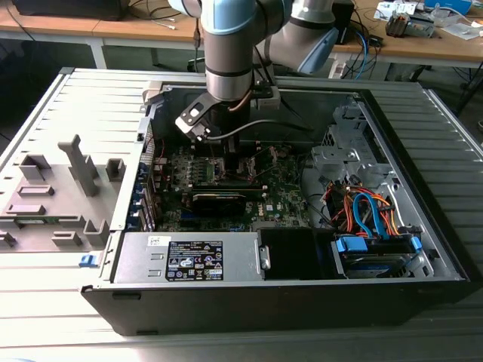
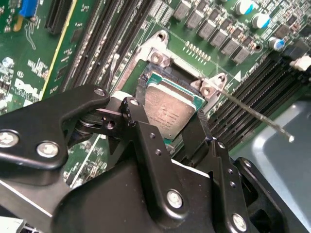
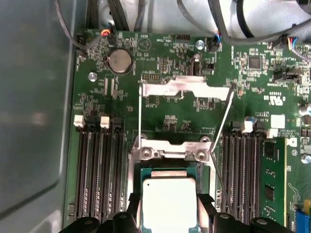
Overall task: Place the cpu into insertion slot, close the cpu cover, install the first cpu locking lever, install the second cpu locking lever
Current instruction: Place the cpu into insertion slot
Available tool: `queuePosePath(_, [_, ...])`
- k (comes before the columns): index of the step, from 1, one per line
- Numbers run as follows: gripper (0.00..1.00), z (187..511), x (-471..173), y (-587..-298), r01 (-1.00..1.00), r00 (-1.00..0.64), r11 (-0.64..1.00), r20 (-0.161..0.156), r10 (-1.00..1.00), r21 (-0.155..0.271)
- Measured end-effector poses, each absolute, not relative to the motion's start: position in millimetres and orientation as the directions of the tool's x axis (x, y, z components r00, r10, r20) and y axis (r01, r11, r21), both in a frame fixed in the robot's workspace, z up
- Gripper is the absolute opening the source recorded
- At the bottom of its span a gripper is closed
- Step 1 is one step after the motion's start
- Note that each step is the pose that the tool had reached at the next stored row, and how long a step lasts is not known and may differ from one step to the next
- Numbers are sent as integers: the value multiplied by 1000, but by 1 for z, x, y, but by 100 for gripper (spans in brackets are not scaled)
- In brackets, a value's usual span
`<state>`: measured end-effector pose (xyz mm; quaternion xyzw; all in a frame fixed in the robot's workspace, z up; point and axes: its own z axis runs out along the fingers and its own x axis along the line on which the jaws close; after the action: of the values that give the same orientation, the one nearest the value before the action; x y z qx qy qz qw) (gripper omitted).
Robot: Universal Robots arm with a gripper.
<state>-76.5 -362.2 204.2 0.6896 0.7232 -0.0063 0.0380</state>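
We have the gripper (image 3: 168,208) clamped on the cpu (image 3: 168,194) at the slot (image 3: 165,145), exterior view centre; tilt could misseat it.

A grey ribbed worktable (image 1: 45,317) spreads out on every side of the gripper (image 1: 232,166), its slats running across the exterior view under flat, even light. Well beyond the gripper stand wood-topped desks (image 1: 151,26) on white legs (image 1: 98,51) — strewn with cables (image 1: 362,45) and small clutter. The floor (image 1: 26,72) beneath them is dark.
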Motion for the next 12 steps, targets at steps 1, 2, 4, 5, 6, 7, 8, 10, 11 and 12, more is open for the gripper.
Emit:
queuePosePath(1, [55, 203, -77, -362, 998, -42, 44, -65, 997, 43])
queuePosePath(2, [55, 201, -77, -362, 998, -39, 42, -66, 997, 43])
queuePosePath(4, [55, 200, -77, -362, 998, -34, 37, -68, 997, 43])
queuePosePath(5, [55, 200, -77, -362, 999, -30, 33, -68, 997, 43])
queuePosePath(6, [55, 200, -77, -362, 999, -26, 29, -68, 997, 43])
queuePosePath(7, [55, 200, -77, -362, 999, -25, 28, -68, 997, 43])
queuePosePath(8, [55, 200, -77, -362, 999, -24, 27, -67, 997, 43])
queuePosePath(10, [55, 201, -77, -363, 999, -24, 27, -68, 997, 44])
queuePosePath(11, [55, 202, -77, -363, 999, -24, 27, -68, 997, 44])
queuePosePath(12, [55, 203, -77, -363, 999, -24, 27, -68, 997, 44])
